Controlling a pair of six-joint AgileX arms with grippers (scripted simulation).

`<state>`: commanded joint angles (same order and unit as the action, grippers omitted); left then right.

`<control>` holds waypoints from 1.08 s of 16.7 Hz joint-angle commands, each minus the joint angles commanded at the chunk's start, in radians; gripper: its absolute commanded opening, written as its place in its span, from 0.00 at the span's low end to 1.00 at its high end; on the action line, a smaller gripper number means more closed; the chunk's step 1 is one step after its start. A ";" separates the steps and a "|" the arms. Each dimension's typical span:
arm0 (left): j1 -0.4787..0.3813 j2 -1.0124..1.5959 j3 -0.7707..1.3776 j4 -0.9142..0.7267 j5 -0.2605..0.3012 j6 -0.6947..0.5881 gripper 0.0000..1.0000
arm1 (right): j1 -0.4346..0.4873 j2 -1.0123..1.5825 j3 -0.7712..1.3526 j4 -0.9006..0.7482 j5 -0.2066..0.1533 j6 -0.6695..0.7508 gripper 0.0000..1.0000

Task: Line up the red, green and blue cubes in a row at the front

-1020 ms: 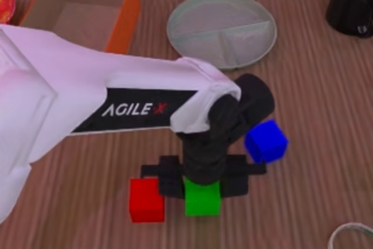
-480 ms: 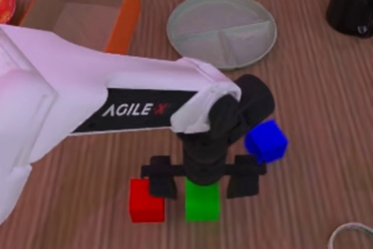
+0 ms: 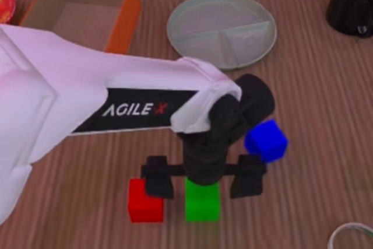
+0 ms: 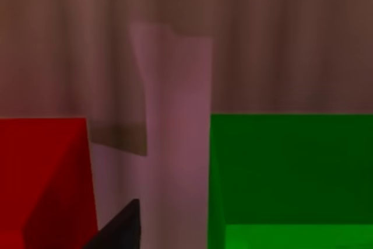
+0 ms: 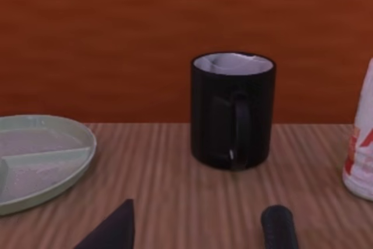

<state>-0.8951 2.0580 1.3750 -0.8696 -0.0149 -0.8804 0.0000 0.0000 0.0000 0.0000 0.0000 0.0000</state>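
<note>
The green cube (image 3: 202, 200) sits on the table (image 3: 315, 115) near its front edge, squarely between the two dark fingers of the left gripper (image 3: 203, 178), which are spread wide and touch neither side of it; one finger stands just off its left face, the other well off its right face, so the cube lies free on the wood. The red cube (image 3: 145, 200) rests just to the left of the green one, in line with it, and the left-hand finger overlaps the red cube's rear right corner from above. In the left wrist view the green cube (image 4: 290, 179) and red cube (image 4: 46, 182) appear side by side with a strip of bare table between them, and one dark fingertip (image 4: 119, 231) pokes into that gap. The blue cube (image 3: 266, 140) lies behind and to the right of the green one, turned at an angle, out of the row and just to the right of the left arm's black wrist. Farther back are a pale divided plate (image 3: 221, 27) and an orange box (image 3: 87, 7), with a black mug (image 3: 351, 1) at the rear right corner. The right wrist view faces that mug (image 5: 233, 109), with the right gripper (image 5: 192, 228) low in front of it, fingers parted and holding nothing.
</note>
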 joint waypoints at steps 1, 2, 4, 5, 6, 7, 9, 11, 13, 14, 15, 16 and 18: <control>0.000 -0.004 0.012 -0.014 0.000 -0.001 1.00 | 0.000 0.000 0.000 0.000 0.000 0.000 1.00; 0.000 -0.012 0.030 -0.038 0.000 -0.002 1.00 | 0.000 0.000 0.000 0.000 0.000 0.000 1.00; 0.002 -0.036 0.076 -0.118 0.000 -0.002 1.00 | 0.000 0.000 0.000 0.000 0.000 0.000 1.00; 0.005 -0.050 0.101 -0.164 0.000 -0.003 1.00 | 0.000 0.000 0.000 0.000 0.000 0.000 1.00; 0.008 -0.063 0.124 -0.201 0.000 -0.004 1.00 | 0.000 0.000 0.000 0.000 0.000 0.000 1.00; 0.011 -0.075 0.143 -0.227 0.000 -0.005 1.00 | 0.000 0.000 0.000 0.000 0.000 0.000 1.00; 0.015 -0.088 0.158 -0.247 -0.001 -0.005 1.00 | 0.000 0.000 0.000 0.000 0.000 0.000 1.00; 0.015 -0.088 0.158 -0.247 -0.001 -0.005 1.00 | 0.000 0.000 0.000 0.000 0.000 0.000 1.00; 0.010 -0.085 0.155 -0.244 -0.001 -0.005 1.00 | 0.000 0.000 0.000 0.000 0.000 0.000 1.00; 0.016 -0.094 0.147 -0.238 -0.002 -0.004 1.00 | 0.004 0.010 0.010 -0.007 -0.001 0.001 1.00; 0.030 -0.113 0.129 -0.224 -0.003 -0.002 1.00 | 0.012 0.030 0.030 -0.022 -0.002 0.002 1.00; 0.049 -0.144 0.102 -0.204 -0.006 0.001 1.00 | 0.024 0.062 0.061 -0.043 -0.003 0.005 1.00; 0.102 -0.236 0.021 -0.149 -0.011 0.014 1.00 | 0.054 0.156 0.150 -0.104 -0.004 0.012 1.00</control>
<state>-0.7936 1.8222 1.3963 -1.0191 -0.0260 -0.8663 0.0538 0.1560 0.1501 -0.1041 -0.0044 0.0121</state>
